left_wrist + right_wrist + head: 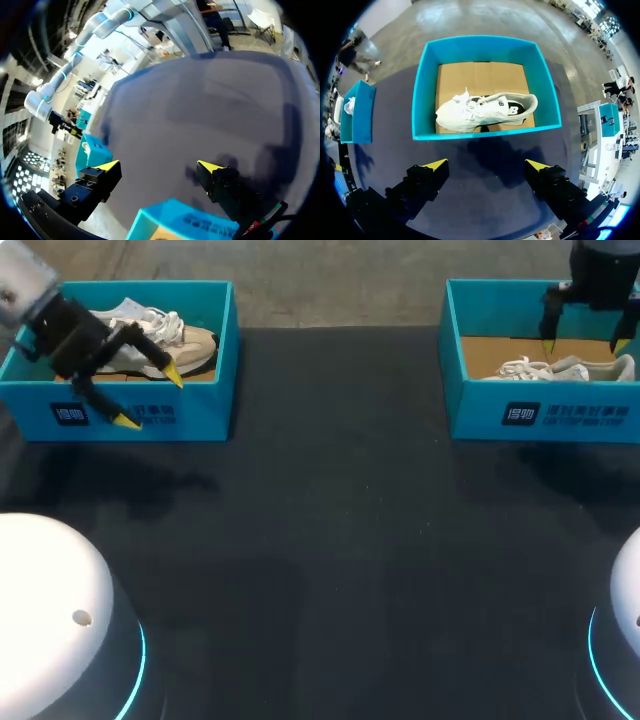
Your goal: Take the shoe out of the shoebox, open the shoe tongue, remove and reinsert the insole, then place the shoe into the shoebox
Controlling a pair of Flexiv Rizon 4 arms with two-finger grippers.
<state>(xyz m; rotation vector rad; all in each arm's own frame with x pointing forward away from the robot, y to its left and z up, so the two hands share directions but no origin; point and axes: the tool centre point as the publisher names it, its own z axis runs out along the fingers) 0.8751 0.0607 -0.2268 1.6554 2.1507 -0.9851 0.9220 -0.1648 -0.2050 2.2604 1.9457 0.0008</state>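
The right gripper (487, 164) hung spread over the shoe (485, 111) in its box (420, 90); the left gripper (150, 397) gaped empty.

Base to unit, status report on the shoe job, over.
Left pincer open at left shoebox front wall. Right pincer open, raised by right shoebox. Left shoe, right shoe both boxed, untouched. Nothing blocking either.

Ahead of the right jaws, the shoebox (485, 46) is matt teal card with a bare brown card floor. The shoe (485, 111) inside is smooth, white and leather-like, with cloth laces. The bench (330, 540) is dark and matt.
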